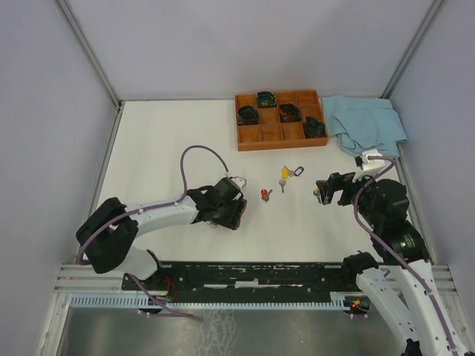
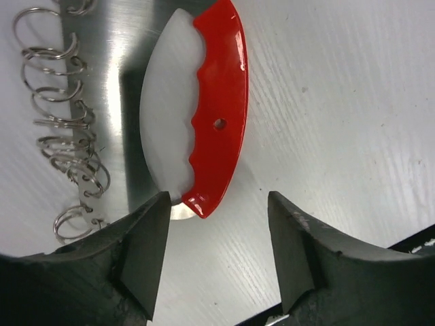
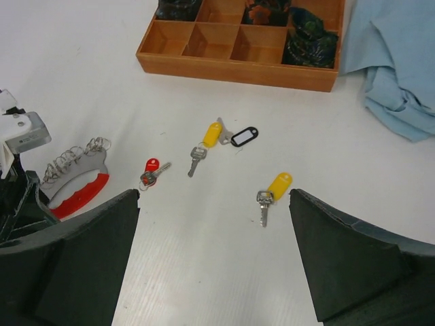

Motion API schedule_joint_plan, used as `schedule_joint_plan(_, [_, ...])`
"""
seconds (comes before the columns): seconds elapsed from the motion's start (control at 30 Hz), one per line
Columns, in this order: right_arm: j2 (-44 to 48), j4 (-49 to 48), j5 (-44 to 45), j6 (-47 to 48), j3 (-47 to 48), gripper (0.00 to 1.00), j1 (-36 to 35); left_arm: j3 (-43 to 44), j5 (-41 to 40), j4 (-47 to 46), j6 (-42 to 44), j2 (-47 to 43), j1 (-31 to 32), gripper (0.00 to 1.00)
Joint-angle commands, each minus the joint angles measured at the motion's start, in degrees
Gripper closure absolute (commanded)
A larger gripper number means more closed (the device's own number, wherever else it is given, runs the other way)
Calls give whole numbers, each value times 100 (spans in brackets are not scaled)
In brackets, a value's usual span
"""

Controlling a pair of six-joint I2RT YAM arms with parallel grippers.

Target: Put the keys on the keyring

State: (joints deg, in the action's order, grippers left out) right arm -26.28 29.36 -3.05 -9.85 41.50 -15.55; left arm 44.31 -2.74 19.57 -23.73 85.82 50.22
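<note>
The keyring point(image 2: 219, 102) is a curved red band on a silver plate with several thin silver rings point(image 2: 64, 129) at its side. It lies on the white table. My left gripper point(image 2: 217, 227) is open, and the band's lower tip sits just between its fingertips. In the top view the left gripper point(image 1: 231, 191) is over the keyring point(image 1: 237, 180). The red-capped key point(image 3: 152, 170) and two yellow-capped keys point(image 3: 209, 139) point(image 3: 273, 192) lie loose on the table. My right gripper point(image 3: 214, 217) is open and empty, above the table just short of the nearer yellow key.
A small black oval loop point(image 3: 245, 136) and a plain silver key point(image 3: 223, 127) lie beside the far yellow key. A wooden compartment tray point(image 1: 280, 133) stands at the back. A blue cloth point(image 1: 367, 122) lies at the back right.
</note>
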Motion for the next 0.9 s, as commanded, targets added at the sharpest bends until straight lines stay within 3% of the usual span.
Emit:
schedule_joint_plan(0.0, [-650, -115, -673, -175, 432, 0, -34, -59, -265, 144, -334, -738, -26, 31])
schedule_joint_plan(0.17, [-2007, -143, -1396, -235, 695, 0, -50, -332, -251, -130, -522, -1147, -444, 25])
schedule_joint_plan(0.37, [-3566, -683, -1716, -246, 877, 4, -367, -853, 176, -578, -709, -1237, -1057, 26])
schedule_joint_plan(0.63, [-5771, -1211, -1912, -246, 1566, 17, -1244, -1218, 75, -543, -834, -1607, -1309, 32])
schedule_joint_plan(0.87, [-7327, -1787, -2231, -227, 2352, 26, -1746, -1454, 22, -578, -857, -1661, -1444, 45])
